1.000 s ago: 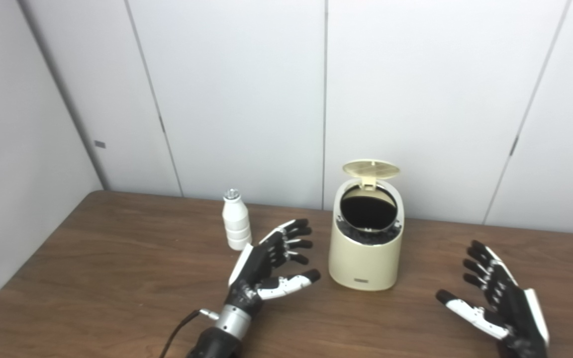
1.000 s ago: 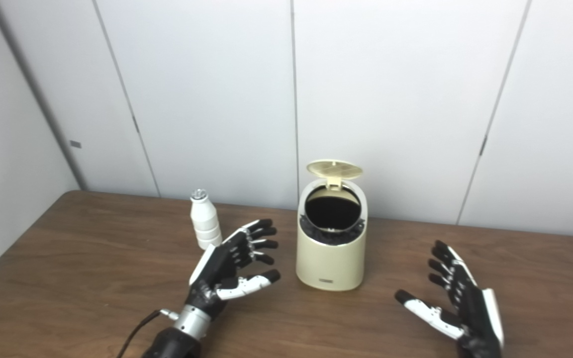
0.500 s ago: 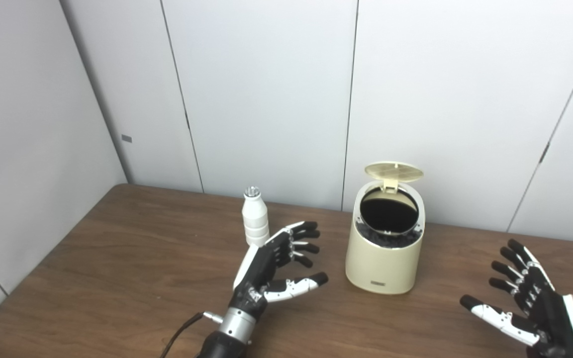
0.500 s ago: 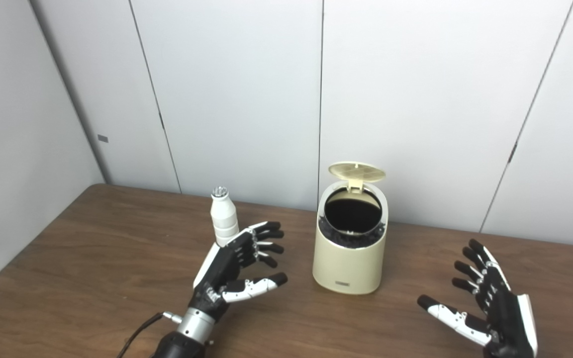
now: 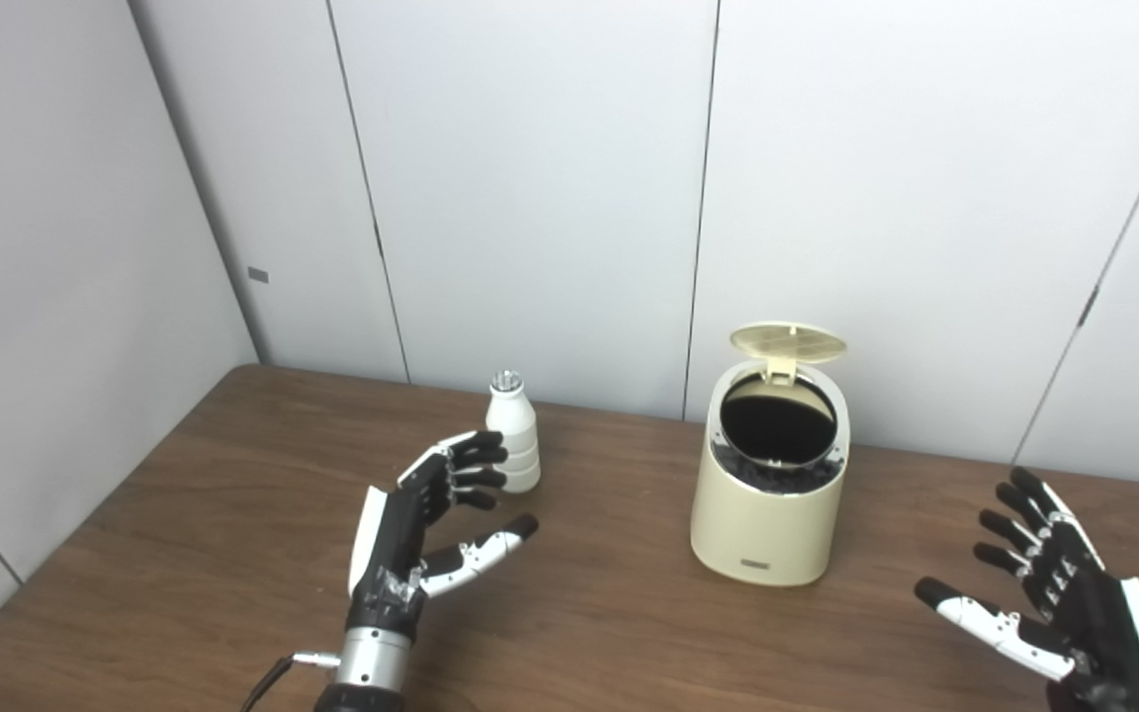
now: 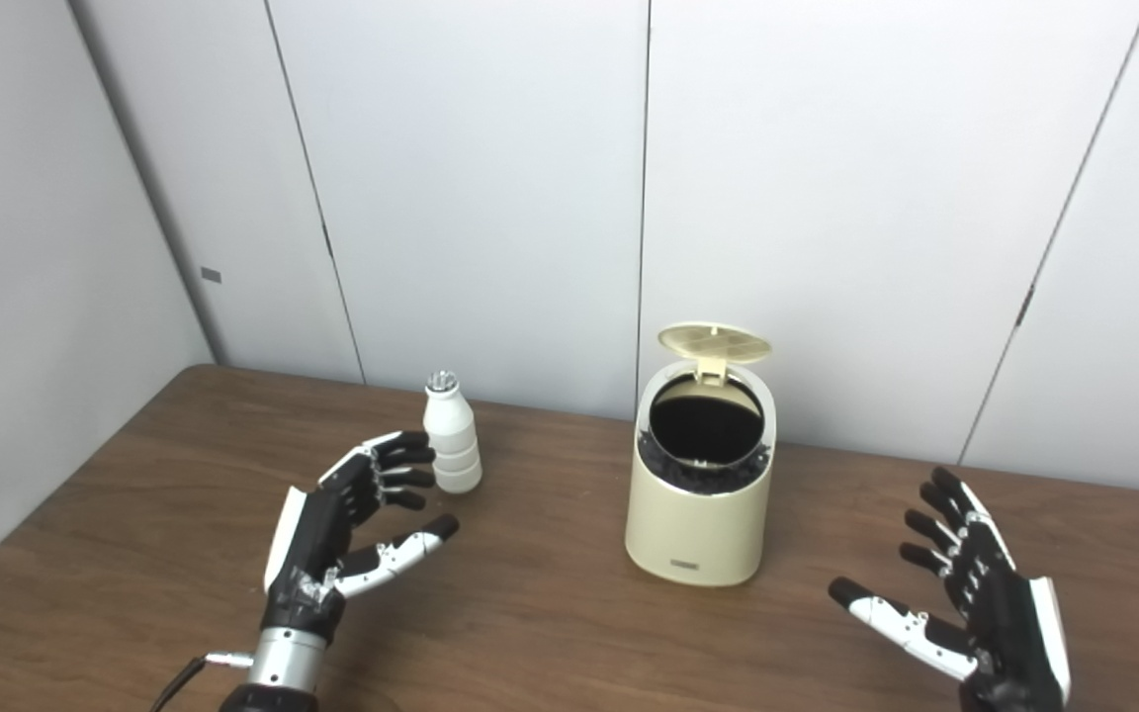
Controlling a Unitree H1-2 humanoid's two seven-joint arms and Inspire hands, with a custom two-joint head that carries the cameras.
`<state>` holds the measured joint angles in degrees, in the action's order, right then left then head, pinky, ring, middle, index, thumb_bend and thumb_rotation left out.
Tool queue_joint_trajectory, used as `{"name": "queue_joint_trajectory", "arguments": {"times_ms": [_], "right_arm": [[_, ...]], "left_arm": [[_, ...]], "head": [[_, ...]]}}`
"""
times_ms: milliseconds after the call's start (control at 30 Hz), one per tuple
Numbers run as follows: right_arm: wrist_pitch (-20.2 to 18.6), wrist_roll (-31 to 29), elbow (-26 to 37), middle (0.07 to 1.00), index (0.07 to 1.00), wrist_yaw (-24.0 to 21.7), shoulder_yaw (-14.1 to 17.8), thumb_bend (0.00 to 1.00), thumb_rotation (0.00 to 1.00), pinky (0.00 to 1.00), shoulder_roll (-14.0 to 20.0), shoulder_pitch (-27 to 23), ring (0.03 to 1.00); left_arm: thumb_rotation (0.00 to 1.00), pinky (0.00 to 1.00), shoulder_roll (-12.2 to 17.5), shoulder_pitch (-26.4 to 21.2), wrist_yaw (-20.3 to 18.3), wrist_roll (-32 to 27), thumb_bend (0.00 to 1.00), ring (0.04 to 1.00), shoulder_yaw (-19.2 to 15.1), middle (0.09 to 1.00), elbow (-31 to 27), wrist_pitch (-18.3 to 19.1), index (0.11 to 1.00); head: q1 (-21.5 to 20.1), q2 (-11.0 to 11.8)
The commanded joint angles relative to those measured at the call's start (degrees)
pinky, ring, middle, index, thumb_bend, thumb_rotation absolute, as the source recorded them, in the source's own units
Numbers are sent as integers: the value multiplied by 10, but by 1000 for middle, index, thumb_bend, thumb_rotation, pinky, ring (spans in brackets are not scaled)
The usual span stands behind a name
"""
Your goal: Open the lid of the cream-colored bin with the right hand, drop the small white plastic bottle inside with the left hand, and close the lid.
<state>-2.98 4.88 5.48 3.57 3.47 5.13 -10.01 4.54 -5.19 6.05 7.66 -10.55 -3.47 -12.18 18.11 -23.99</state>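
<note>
The cream-colored bin [image 5: 767, 494] stands on the bench [image 5: 184, 554] with its lid [image 5: 788, 342] tipped up and back on its hinge, the dark mouth exposed; so the opening step looks done and the bottle is mine to fetch. My left hand [image 5: 421, 534] hovers just in front of the small white plastic bottle [image 5: 513, 431], fingers [image 5: 476, 462] spread and curled a little, thumb out, holding nothing; the fingertips sit very near the bottle's lower body, though I cannot tell whether they touch. My right hand [image 5: 1059, 593] waits well to the right of the bin, palm facing inward, fingers splayed wide and empty.

The bottle stands upright, left of the bin and well apart from it, near the back wall. It is narrow and likely light; if I close from the front with the fingertips leading, I judge I could push it over or skid it toward the wall before the thumb gets behind it. A grip too high on the tapered neck might slip. On the carry, a low path could clip the bin's rim or knock the raised lid shut.
</note>
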Motion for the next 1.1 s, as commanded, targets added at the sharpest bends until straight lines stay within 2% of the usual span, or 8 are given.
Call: {"name": "queue_joint_trajectory", "arguments": {"times_ms": [0,133,300,400,600,700,967,1067], "right_arm": [[7,-3,18,884,889,-3,-1,634,0,731,-1,-15,823],[10,-3,16,884,887,-3,-1,636,0,727,0,-15,822],[1,7,24,886,888,-2,-4,636,0,734,-1,-14,821],[0,8,30,885,887,-2,-3,636,0,730,-2,-13,817],[-4,8,37,886,888,-4,-4,636,0,724,-1,-11,815],[-8,5,42,887,888,-5,-4,632,0,712,-3,-10,815],[-2,8,44,873,878,-7,-5,637,0,679,-2,-8,794],[-4,9,49,872,877,-7,-6,638,0,677,-2,-6,791]], "left_arm": [[54,578,1,-18,23,17,671,654,-5,703,-17,-6,724],[54,597,0,-31,50,38,687,686,-9,723,-4,-10,725],[26,633,0,-50,80,55,674,722,-9,756,20,-23,756],[42,644,1,-63,94,65,673,742,-7,778,38,-22,789],[80,698,14,-80,98,74,684,807,3,839,70,-20,857],[105,681,22,-90,99,81,690,810,8,853,88,-16,882],[105,720,36,-117,106,83,720,825,19,856,153,-23,896],[107,702,39,-126,112,87,725,813,22,847,171,-24,891]], "head": [[1,-1],[1,-1],[0,-4],[0,-5],[-3,-6],[-5,-6],[-11,-6],[-14,-8]]}}
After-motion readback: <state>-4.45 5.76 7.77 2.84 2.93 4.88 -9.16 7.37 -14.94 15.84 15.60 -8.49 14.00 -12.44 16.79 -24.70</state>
